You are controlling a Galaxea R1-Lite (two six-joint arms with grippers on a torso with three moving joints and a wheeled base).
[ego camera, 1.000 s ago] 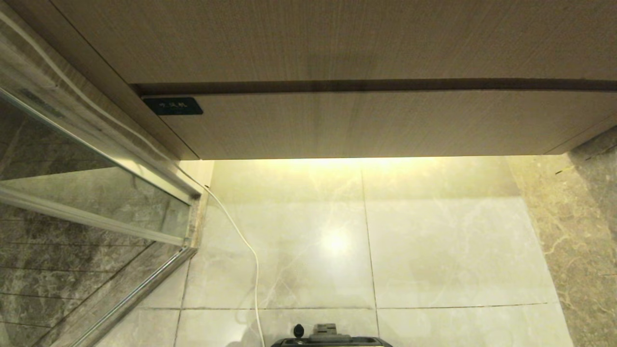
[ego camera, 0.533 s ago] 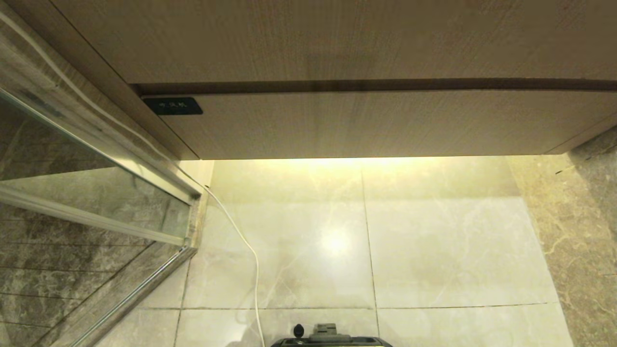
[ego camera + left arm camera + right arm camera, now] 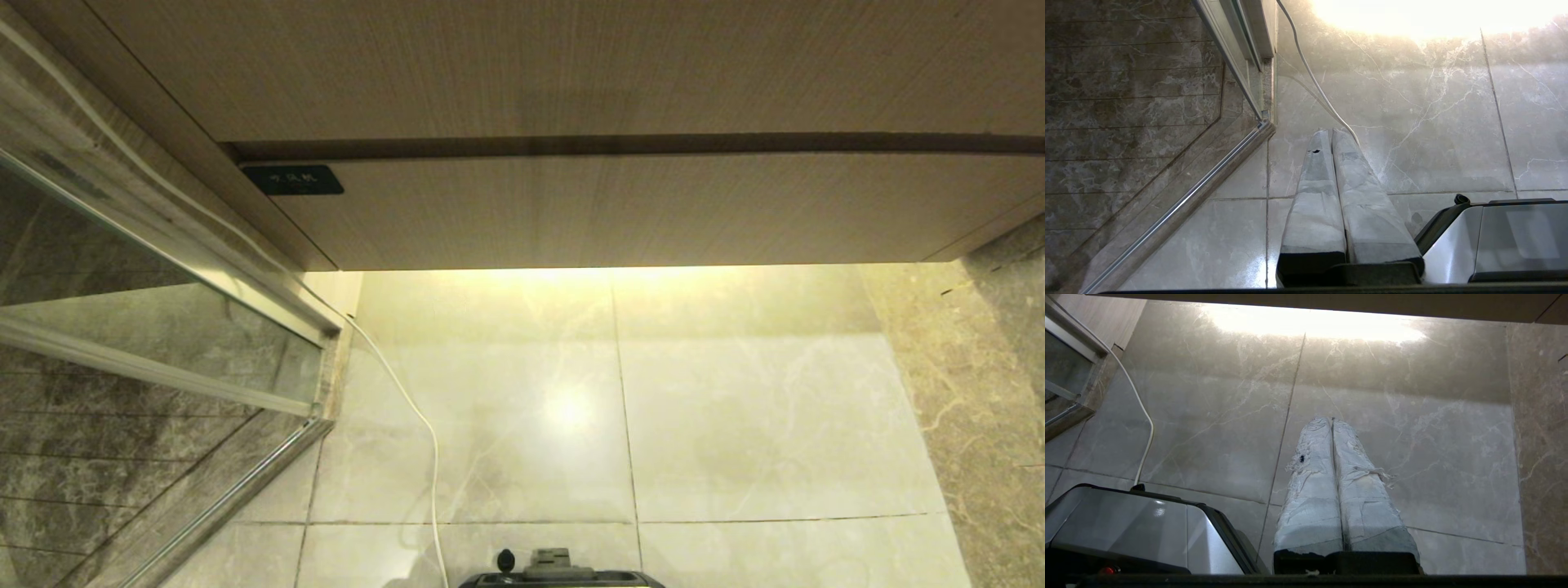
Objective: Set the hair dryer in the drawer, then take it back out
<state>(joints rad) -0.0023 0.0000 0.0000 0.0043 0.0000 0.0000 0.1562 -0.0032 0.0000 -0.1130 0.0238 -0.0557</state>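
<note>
The wide light-brown wood-grain drawer [image 3: 637, 208] fills the upper part of the head view, pushed in flush under the cabinet, with a small black label [image 3: 294, 179] at its left end. The hair dryer is out of view. Neither gripper shows in the head view. My left gripper [image 3: 1330, 132] hangs low over the marble floor with its taped fingers pressed together, holding nothing. My right gripper [image 3: 1332, 419] also points down at the floor, shut and empty.
A glass shower door with a metal frame [image 3: 204, 269] stands at the left. A white cable [image 3: 408, 408] runs across the floor tiles [image 3: 735, 425] to the robot base [image 3: 559, 572]. A marble wall [image 3: 996, 392] closes the right side.
</note>
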